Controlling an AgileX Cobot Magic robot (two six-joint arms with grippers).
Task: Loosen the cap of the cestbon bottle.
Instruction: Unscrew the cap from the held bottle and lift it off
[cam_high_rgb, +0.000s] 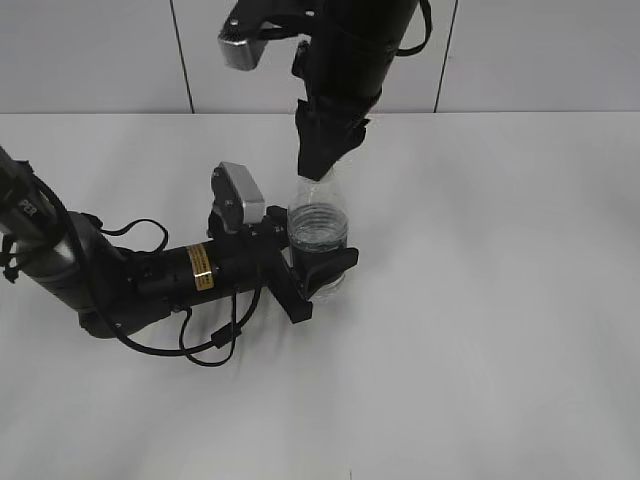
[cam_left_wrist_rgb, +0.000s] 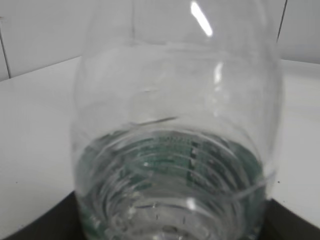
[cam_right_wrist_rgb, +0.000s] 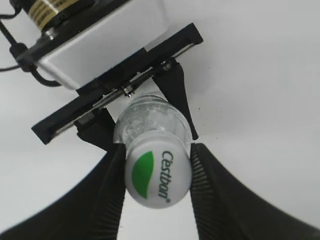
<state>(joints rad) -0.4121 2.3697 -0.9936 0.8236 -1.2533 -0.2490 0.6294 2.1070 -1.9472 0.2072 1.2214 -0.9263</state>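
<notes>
The cestbon bottle (cam_high_rgb: 318, 232), clear plastic with a green label, stands upright on the white table. My left gripper (cam_high_rgb: 320, 272) is shut on its lower body; the left wrist view is filled by the bottle (cam_left_wrist_rgb: 175, 140). My right gripper (cam_high_rgb: 322, 160) comes down from above onto the bottle's top. In the right wrist view the white cap (cam_right_wrist_rgb: 158, 176) with a green leaf mark and "Cestbon" text sits between the two ribbed fingers of my right gripper (cam_right_wrist_rgb: 157, 190), which press on both sides of it. The cap is hidden in the exterior view.
The white table (cam_high_rgb: 500, 300) spreads all round, with a white tiled wall (cam_high_rgb: 100, 50) behind. My left arm (cam_high_rgb: 150, 275) and its cables lie low across the table's left side.
</notes>
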